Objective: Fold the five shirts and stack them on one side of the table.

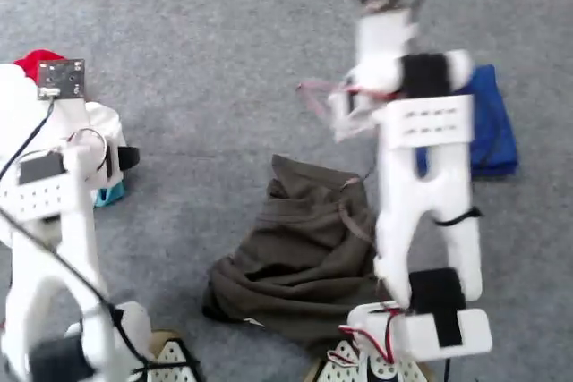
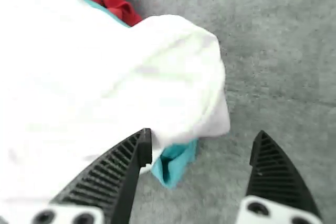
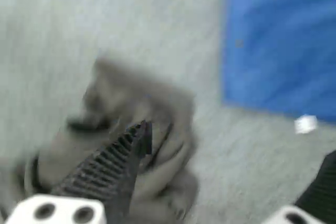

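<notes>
A crumpled olive-brown shirt (image 1: 295, 257) lies at the table's middle front. At the right rests a folded blue shirt (image 1: 492, 131). At the left edge a white shirt (image 1: 103, 123) is heaped over a teal shirt (image 1: 109, 194) and a red shirt (image 1: 36, 62). My left gripper (image 2: 202, 153) is open just above the white shirt (image 2: 105, 66), at the edge where the teal shirt (image 2: 173, 163) sticks out. My right gripper (image 3: 231, 166) hangs open above the olive-brown shirt (image 3: 136, 114), with the blue shirt (image 3: 278, 45) beyond it.
The table is covered in grey felt (image 1: 206, 51), bare across the back and centre-left. Both arm bases stand at the front edge, the right one (image 1: 421, 333) close beside the olive-brown shirt.
</notes>
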`<action>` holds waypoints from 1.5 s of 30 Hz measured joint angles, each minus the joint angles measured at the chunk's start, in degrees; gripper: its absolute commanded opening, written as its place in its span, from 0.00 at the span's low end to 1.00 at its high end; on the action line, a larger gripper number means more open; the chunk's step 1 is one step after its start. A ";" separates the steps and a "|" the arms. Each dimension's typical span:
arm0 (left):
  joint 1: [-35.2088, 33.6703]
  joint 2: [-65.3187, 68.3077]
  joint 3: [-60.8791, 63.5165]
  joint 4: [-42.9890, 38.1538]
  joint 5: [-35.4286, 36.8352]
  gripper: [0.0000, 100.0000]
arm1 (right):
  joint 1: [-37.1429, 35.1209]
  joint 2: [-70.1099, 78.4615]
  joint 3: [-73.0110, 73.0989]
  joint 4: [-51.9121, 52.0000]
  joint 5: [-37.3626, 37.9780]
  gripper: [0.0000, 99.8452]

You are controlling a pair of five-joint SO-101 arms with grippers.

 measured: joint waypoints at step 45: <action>-20.57 59.52 -102.86 50.29 5.10 0.11 | -13.45 15.21 23.82 -14.15 -6.51 0.01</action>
